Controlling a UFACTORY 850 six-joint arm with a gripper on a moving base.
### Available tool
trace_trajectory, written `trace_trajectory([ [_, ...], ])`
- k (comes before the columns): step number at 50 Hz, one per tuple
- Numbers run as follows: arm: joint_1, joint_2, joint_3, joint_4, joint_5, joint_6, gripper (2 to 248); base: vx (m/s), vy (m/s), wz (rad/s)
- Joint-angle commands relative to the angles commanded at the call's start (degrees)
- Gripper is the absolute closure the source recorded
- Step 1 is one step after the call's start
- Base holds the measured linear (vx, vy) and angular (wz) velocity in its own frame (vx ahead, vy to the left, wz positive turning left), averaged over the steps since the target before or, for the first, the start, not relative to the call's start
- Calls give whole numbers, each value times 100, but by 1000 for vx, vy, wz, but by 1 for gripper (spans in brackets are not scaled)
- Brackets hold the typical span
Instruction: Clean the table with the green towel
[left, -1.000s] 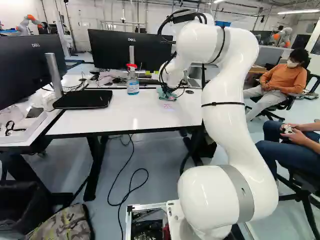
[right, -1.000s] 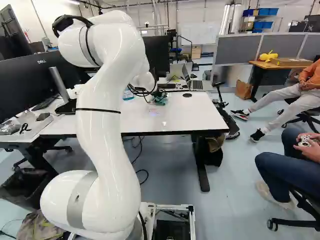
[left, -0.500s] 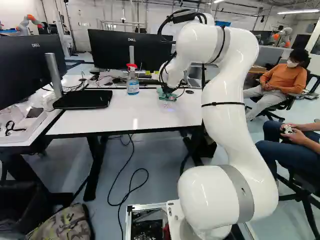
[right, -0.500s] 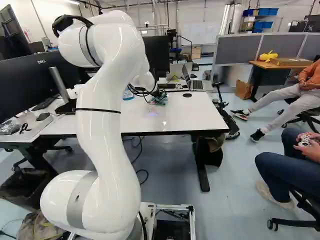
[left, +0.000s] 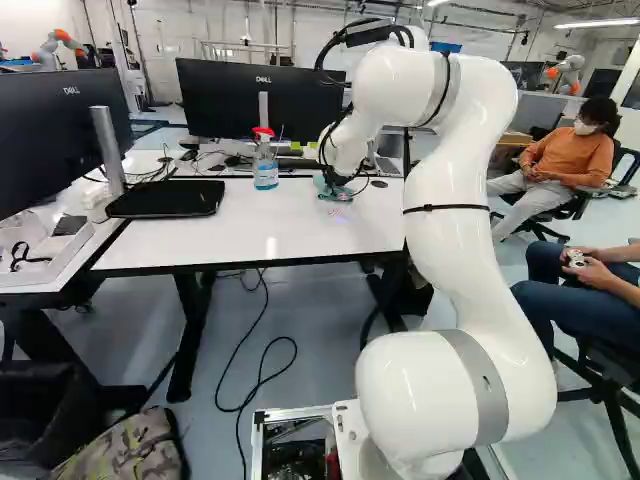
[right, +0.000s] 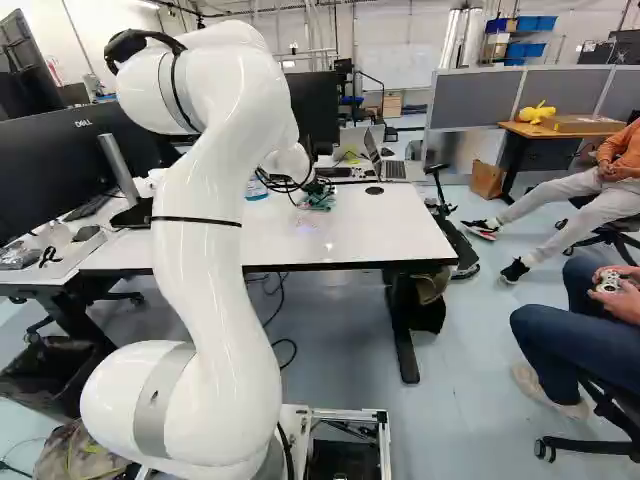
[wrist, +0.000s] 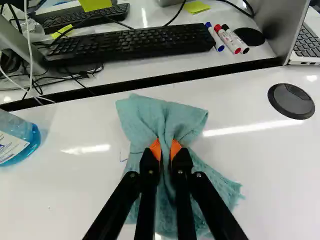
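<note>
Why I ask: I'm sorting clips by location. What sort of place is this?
A robotics lab, most likely: another robot stands in the background, with a monitor and a grey partition also in view.

Bottle (wrist: 24, 142) to one side of towel (wrist: 137, 116); opposite — open tabletop (wrist: 275, 170).

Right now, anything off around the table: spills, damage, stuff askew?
Two things. Faint pinkish marks on the white tabletop, near the green towel, look like leftover scribble. Under the table, a black cable lies loosely looped on the floor, possibly a snag. No spill or damage visible.
</note>
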Motion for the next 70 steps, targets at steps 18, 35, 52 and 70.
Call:
trace_trajectory([
  [18, 29, -245, -344, 0, 0, 0, 209, 0, 0, 0],
  [35, 221, -402, -565, 0, 0, 0, 209, 0, 0, 0],
  [52, 457, -374, -526, 0, 0, 0, 209, 0, 0, 0],
  [70, 644, -136, -192, 0, 0, 0, 209, 0, 0, 0],
])
